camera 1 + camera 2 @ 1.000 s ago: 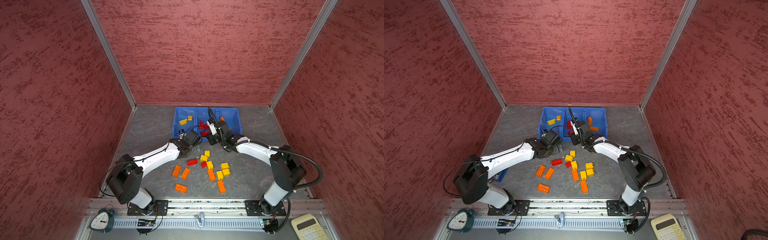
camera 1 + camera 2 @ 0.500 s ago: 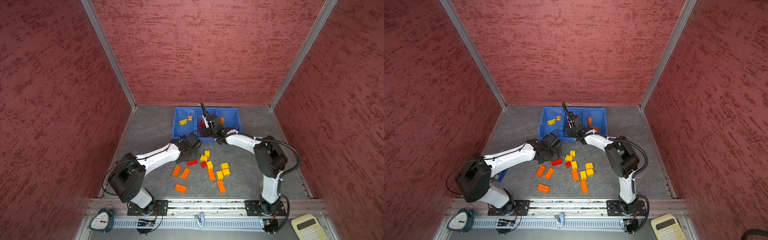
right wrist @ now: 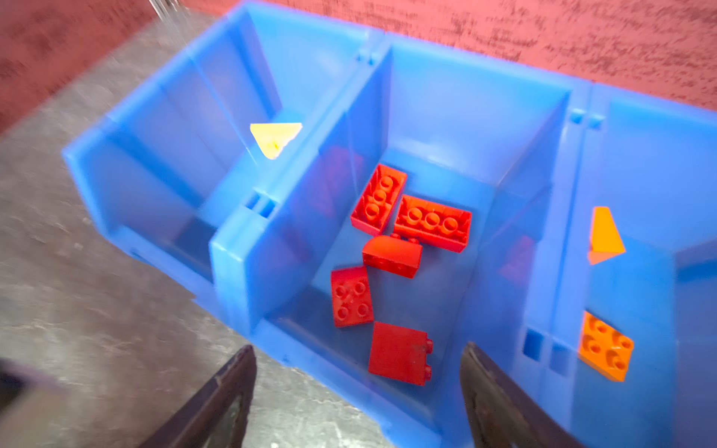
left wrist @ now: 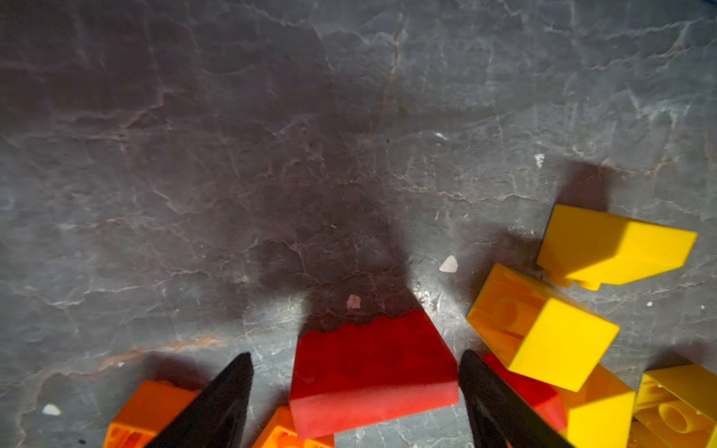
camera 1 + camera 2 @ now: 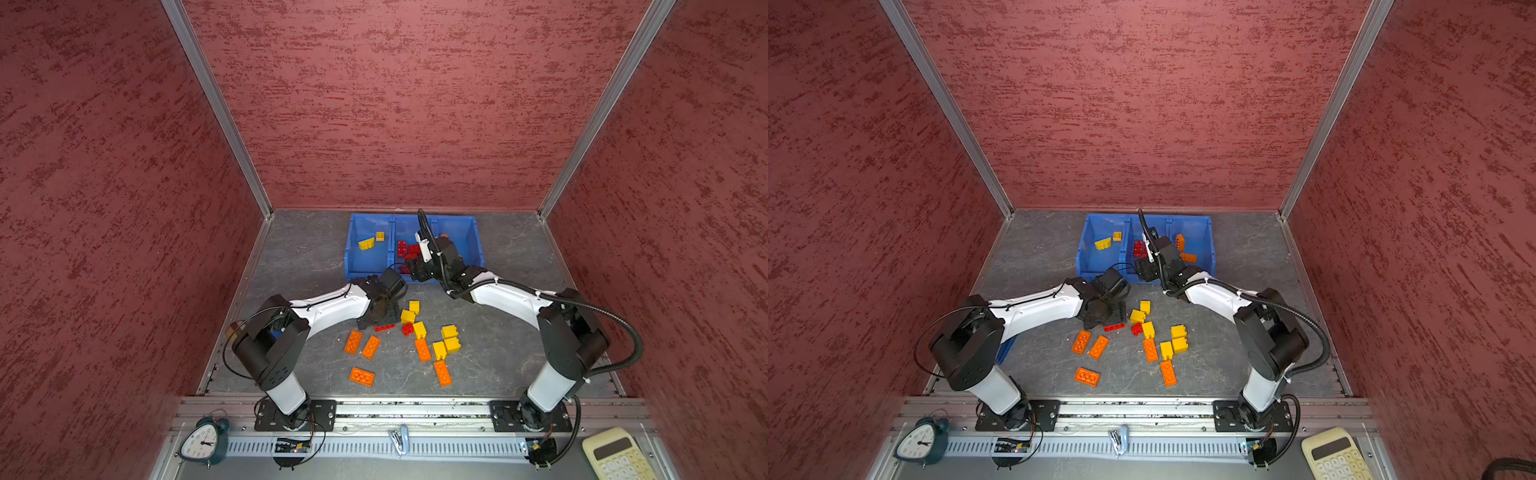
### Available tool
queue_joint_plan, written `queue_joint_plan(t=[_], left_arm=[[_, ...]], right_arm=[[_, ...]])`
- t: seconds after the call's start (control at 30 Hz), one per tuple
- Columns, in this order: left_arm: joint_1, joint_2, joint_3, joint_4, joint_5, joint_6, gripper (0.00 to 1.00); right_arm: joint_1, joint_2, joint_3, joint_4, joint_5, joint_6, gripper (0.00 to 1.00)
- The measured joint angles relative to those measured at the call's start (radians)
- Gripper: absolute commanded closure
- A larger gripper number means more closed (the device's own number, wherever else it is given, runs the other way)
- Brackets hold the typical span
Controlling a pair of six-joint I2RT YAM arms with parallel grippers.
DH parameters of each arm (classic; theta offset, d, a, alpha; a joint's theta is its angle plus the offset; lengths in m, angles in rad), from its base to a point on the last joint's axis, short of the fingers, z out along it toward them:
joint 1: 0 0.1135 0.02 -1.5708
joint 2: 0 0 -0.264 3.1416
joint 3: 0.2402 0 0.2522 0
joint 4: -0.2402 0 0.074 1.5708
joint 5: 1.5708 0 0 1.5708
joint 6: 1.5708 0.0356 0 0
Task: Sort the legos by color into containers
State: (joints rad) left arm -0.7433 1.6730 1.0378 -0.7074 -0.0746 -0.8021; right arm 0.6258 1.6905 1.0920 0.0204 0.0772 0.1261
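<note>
1. Picking up a flat red brick (image 4: 372,372) from the counter (image 5: 498,332) seems to be the step in hand. The left jaws stand wide, one on each side of this brick, low over it and not closed on it.
2. The next move probably calls for closing squarely on the brick's two sides, lifting it, and carrying it to the middle container (image 3: 446,116). A yellow block (image 4: 543,333) and a second small red piece (image 4: 535,391) lie just beside one jaw, so the closing could push them.
3. The right jaws are also wide and hold nothing. They hang over the front edge of the middle container.
4. The containers (image 5: 361,266) are three blue bins joined in a row at the far side of the counter.
   - The left one holds two yellow pieces (image 5: 366,243).
   - The middle one holds five red bricks (image 3: 430,221).
   - The right one holds two orange pieces (image 5: 1187,257).
5. Loose orange bricks (image 5: 361,376) and yellow bricks (image 5: 451,332) lie unsorted on the counter, more than are in the bins. The task looks less than half done.
</note>
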Motion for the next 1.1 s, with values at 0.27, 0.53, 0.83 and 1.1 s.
queue_joint_plan(t=[0.27, 0.53, 0.83, 1.1], left_arm=[[-0.022, 0.059, 0.014, -0.013, 0.017, 0.014, 0.17], [-0.031, 0.087, 0.029, -0.024, 0.021, 0.028, 0.26], [-0.035, 0.092, 0.038, -0.044, -0.012, 0.032, 0.38], [-0.04, -0.015, 0.109, -0.032, -0.139, 0.065, 0.39]], right_arm=[[0.0, -0.132, -0.163, 0.051, -0.021, 0.037, 0.01], [0.0, -0.271, -0.303, 0.048, -0.048, 0.075, 0.01], [0.0, -0.423, -0.436, 0.021, 0.003, 0.149, 0.01], [0.0, -0.42, -0.437, -0.014, 0.003, 0.235, 0.01]])
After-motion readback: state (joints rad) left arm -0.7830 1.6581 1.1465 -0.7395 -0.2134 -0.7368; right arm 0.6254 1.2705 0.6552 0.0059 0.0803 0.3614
